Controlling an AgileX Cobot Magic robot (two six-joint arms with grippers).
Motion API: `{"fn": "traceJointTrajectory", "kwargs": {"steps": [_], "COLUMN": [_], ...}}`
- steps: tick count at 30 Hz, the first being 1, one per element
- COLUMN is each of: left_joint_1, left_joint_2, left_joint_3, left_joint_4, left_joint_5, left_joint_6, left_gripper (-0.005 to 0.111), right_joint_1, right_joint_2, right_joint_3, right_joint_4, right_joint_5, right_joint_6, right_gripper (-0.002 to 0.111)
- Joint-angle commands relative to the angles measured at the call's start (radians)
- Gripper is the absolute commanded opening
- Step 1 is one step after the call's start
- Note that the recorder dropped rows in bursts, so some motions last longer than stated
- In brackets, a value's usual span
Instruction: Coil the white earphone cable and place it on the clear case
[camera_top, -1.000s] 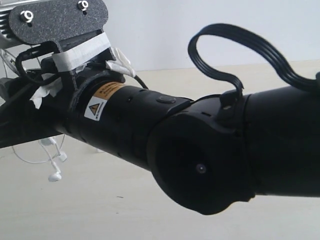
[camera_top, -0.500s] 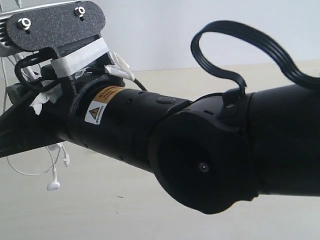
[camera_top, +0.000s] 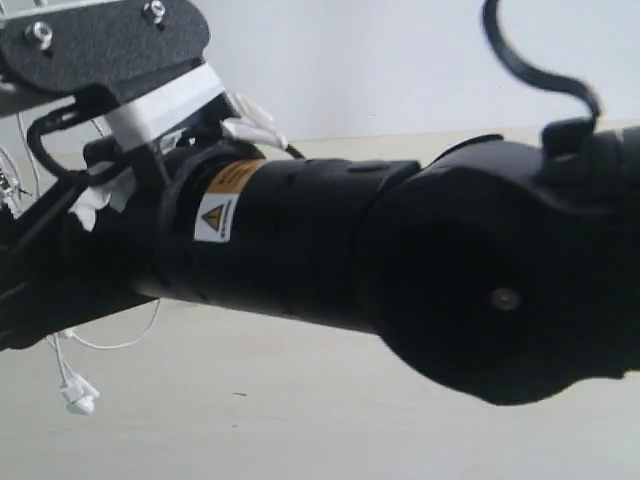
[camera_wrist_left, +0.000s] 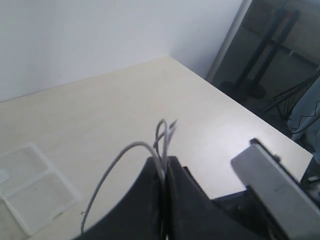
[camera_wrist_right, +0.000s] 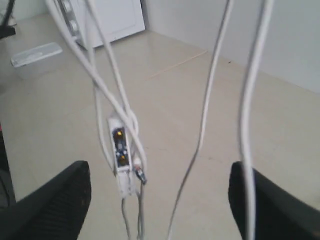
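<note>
White earphone cable (camera_wrist_right: 246, 115), thin strands dangling, inline remote (camera_wrist_right: 121, 155) exposed

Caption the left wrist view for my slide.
Left jaws shut on white earphone cable; clear case lies flat on table.

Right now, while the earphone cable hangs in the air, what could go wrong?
1. The left end effector pinches only thin strands of the white earphone cable; they may slip out.
2. Strands cross at the inline remote between the fingers of the open right end effector; closing could knot them.
</note>
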Motion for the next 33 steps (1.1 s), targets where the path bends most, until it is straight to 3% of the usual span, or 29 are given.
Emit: {"fn": "traceJointTrajectory", "kwargs": {"steps": [1,11,20,23,27,33], "left_joint_1": [-0.004,-0.004,-0.004,-0.004,-0.004,-0.004], "left_joint_2": [-0.003,-0.003,-0.003,-0.003,-0.003,-0.003], "left_joint_3": [-0.008,-0.008,-0.036,-0.039,-0.039,-0.039], "left_joint_4": [0.003,0.046,0.169,0.2,0.223,0.215], "left_joint_5": [0.017,0.147,0.237,0.256,0.286,0.305], "left_joint_6": [-0.002,0.091,0.103,0.105,0.11,0.14], "left_gripper": [0.0,0.0,0.0,0.0,0.0,0.0], "right_joint_1": [0.001,-0.001,-0.093,-0.095,-0.095,-0.095], "right_joint_2": [-0.076,-0.159,-0.266,-0.305,-0.329,-0.26], "right_joint_3": [-0.007,-0.007,-0.007,-0.007,-0.028,-0.172], "right_joint_4": [-0.004,-0.023,-0.06,-0.098,-0.105,-0.117], "right_joint_5": [0.043,0.205,0.362,0.379,0.421,0.693], "right_joint_6": [0.001,-0.058,-0.131,-0.162,-0.178,-0.197], "right_gripper": [0.074,0.074,0.073,0.069,0.055,0.054]}}
